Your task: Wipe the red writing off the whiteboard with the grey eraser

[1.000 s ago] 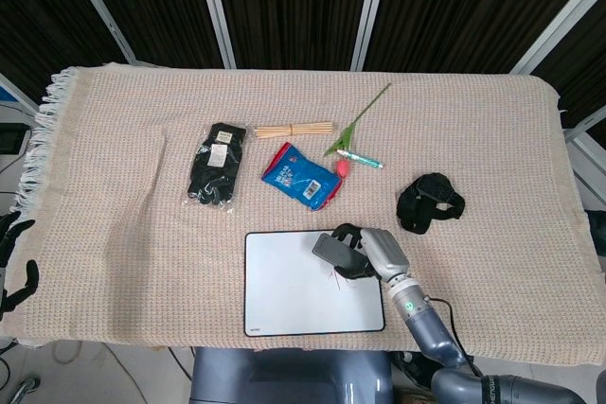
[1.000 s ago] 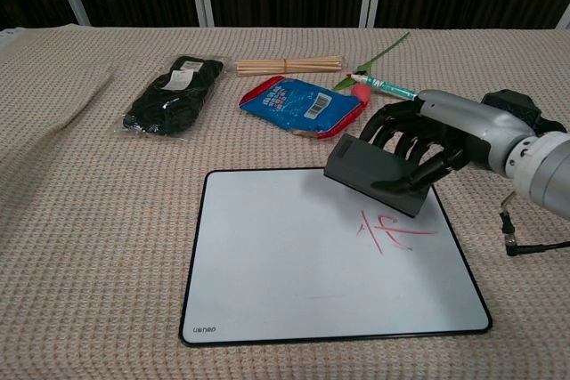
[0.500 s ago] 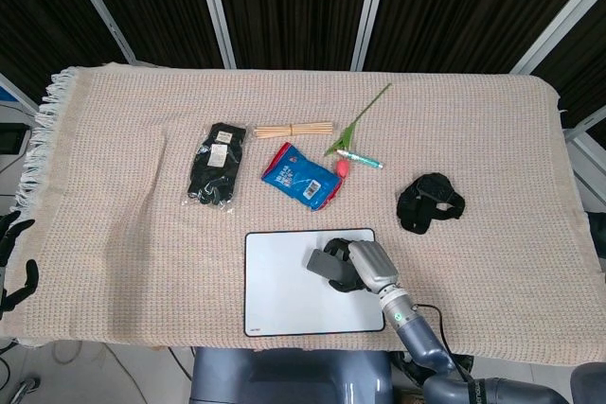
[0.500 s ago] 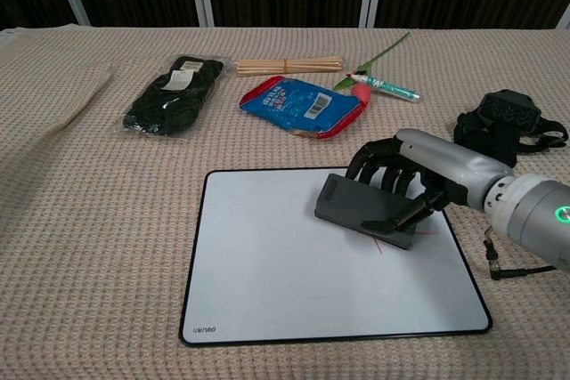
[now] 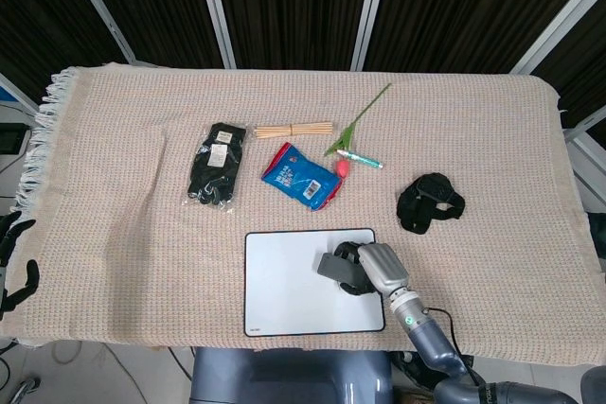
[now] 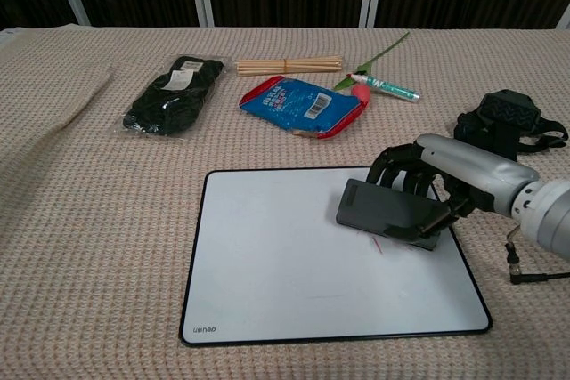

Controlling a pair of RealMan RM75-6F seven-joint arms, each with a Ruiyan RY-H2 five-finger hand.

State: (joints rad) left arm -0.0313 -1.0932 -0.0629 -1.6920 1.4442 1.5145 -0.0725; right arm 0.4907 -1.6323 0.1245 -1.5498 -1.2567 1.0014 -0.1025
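Note:
My right hand [image 6: 438, 186] [image 5: 374, 266] grips the grey eraser [image 6: 385, 211] [image 5: 333, 267] and presses it flat on the right part of the whiteboard [image 6: 285, 264] [image 5: 284, 281]. The eraser covers most of the red writing; only a short red stroke [image 6: 378, 245] shows below its near edge. My left hand [image 5: 11, 262] hangs beyond the table's left edge in the head view, dark fingers apart, holding nothing.
Beyond the board lie a blue and red snack packet [image 6: 301, 104], a bundle of wooden sticks [image 6: 287, 65], a green-stemmed flower with a marker [image 6: 381, 86], black gloves in a bag [image 6: 174, 95], and a black strap [image 6: 508, 115] at the right. A cable [image 6: 534, 264] trails from my right wrist.
My right hand lowered the eraser from above the board's far edge onto the red writing, then slid it a little to the right. Most of the writing is now covered or gone.

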